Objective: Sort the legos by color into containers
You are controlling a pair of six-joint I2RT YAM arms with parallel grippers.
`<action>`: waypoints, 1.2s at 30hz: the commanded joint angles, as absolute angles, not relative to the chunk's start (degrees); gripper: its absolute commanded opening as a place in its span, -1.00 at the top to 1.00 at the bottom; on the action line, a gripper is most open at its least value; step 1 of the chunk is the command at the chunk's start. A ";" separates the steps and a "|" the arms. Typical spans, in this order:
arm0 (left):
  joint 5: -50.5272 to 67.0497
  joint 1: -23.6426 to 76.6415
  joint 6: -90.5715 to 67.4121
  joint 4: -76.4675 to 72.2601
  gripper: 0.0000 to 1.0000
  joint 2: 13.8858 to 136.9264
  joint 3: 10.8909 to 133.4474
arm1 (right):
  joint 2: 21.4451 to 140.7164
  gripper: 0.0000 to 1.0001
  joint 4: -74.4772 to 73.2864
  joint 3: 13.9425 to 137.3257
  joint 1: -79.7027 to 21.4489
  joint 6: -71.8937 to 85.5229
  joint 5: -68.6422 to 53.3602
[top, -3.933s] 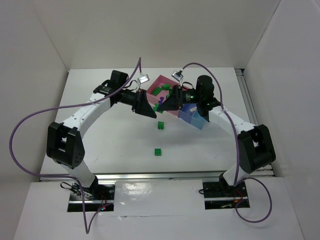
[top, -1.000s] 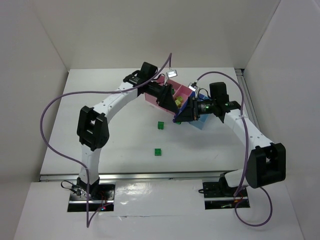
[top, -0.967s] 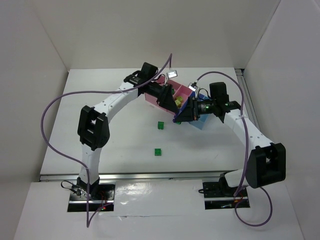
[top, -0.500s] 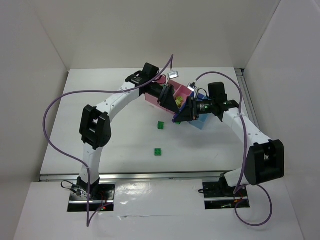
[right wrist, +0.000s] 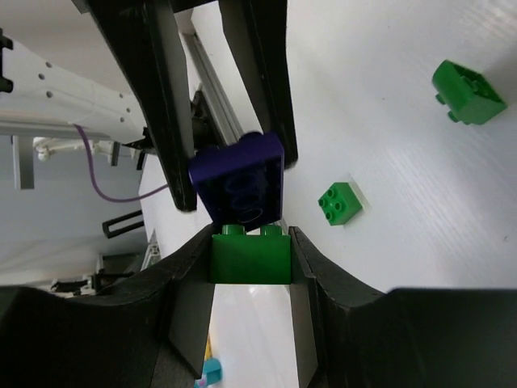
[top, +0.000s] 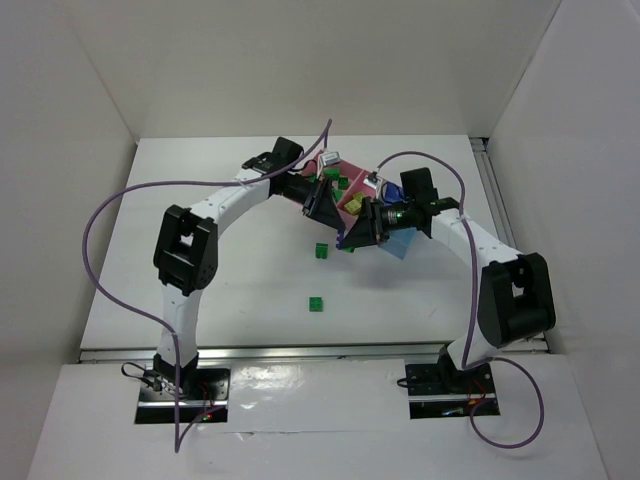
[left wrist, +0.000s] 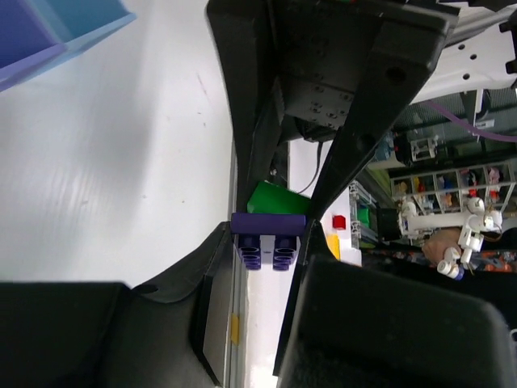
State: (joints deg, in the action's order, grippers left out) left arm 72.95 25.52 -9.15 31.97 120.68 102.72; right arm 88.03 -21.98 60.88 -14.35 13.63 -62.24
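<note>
My left gripper (top: 332,220) and right gripper (top: 346,238) meet tip to tip above the table, just in front of the pink tray (top: 362,186). In the left wrist view my left gripper (left wrist: 266,247) is shut on a dark purple lego (left wrist: 266,223). A green lego (left wrist: 279,198) sits right behind it. In the right wrist view my right gripper (right wrist: 250,246) is shut on that green lego (right wrist: 250,262). Its studs touch the purple lego (right wrist: 240,182). Two green legos (top: 321,251) (top: 315,303) lie loose on the table.
The pink tray holds green legos (top: 342,184) and two yellow ones (top: 355,207). A light blue tray (top: 398,242) and a darker blue one (top: 393,194) stand to its right, partly under the right arm. Purple cables arc over both arms.
Both grippers have shifted a little to the right, still tip to tip. The two loose green legos have not moved.
</note>
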 commanded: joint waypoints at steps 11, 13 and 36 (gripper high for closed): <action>69.79 20.57 -9.40 33.13 1.00 117.42 102.57 | 85.70 1.00 -23.90 66.88 -13.89 14.41 -46.95; 68.03 20.57 -10.19 33.13 1.00 117.42 102.57 | 84.74 1.00 -25.13 67.59 -13.89 16.42 -37.25; 33.85 38.05 -39.81 8.88 1.00 130.77 118.64 | 56.08 0.97 -36.73 60.65 -12.04 33.75 22.50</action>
State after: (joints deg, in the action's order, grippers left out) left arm 40.88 36.73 -34.33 14.90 129.03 116.64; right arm 58.54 -33.71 61.95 -12.19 32.58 18.28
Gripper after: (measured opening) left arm 0.278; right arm 0.442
